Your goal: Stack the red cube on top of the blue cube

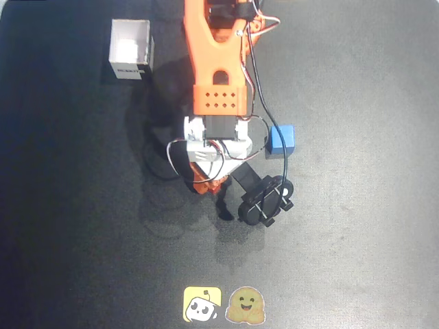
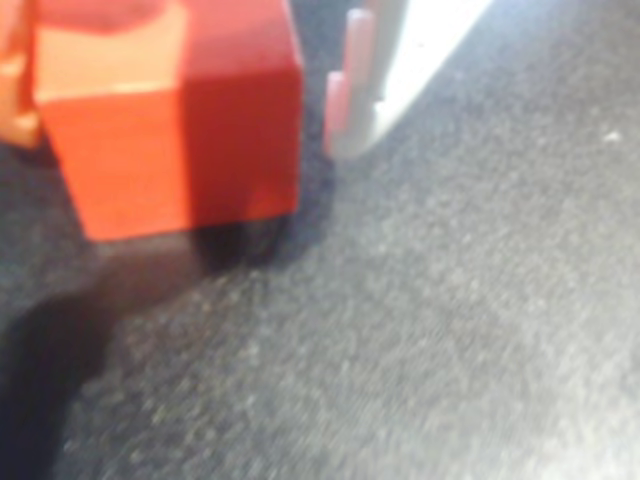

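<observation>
Two cubes are figuring in this scene. In the wrist view the red cube (image 2: pixel 170 120) is sitting on the dark surface (image 2: pixel 450 330) between the fingers of the tool (image 2: pixel 190 110), an orange finger touching its left side while the pale finger (image 2: pixel 350 100) is standing just clear on the right, so the jaws are apart and not yet clamping. In the overhead view the blue cube (image 1: pixel 281 139) is waiting near the arm (image 1: pixel 218 75), beside the wrist, presumably as the stacking base.
</observation>
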